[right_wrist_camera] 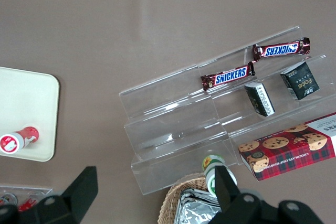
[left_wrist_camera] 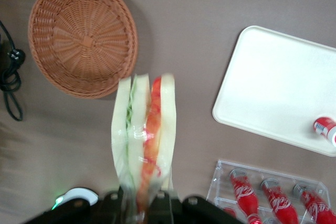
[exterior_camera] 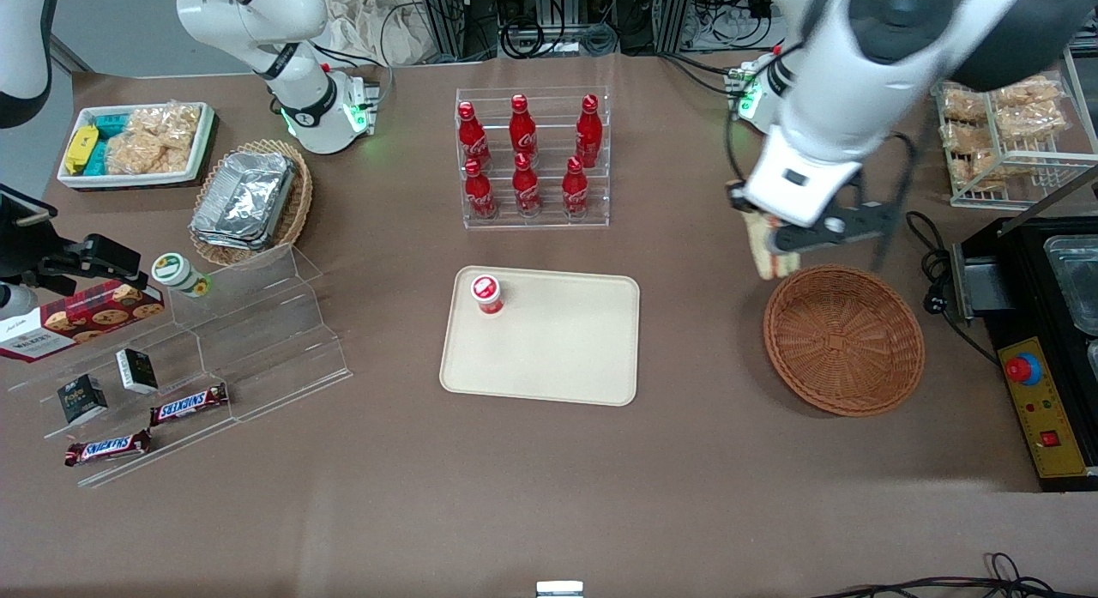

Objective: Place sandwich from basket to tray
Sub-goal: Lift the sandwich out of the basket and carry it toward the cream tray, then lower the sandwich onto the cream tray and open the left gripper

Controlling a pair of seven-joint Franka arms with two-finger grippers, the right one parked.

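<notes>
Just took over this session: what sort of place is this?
Likely a lab mock-up of a snack counter: cola bottles racked, Snickers bars on acrylic steps, cables at the table's edge. The hand holds the sandwich.

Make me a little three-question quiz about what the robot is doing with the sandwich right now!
1. True or false: the sandwich lies in the basket.
2. What stands on the tray? A) a small red-capped bottle B) a Snickers bar C) a cookie box
3. Fill in: the claw is shut on the ____.

Key:
1. False. The claw holds it in the air, and the basket has nothing in it.
2. A, the small red-capped bottle.
3. Sandwich.
</notes>
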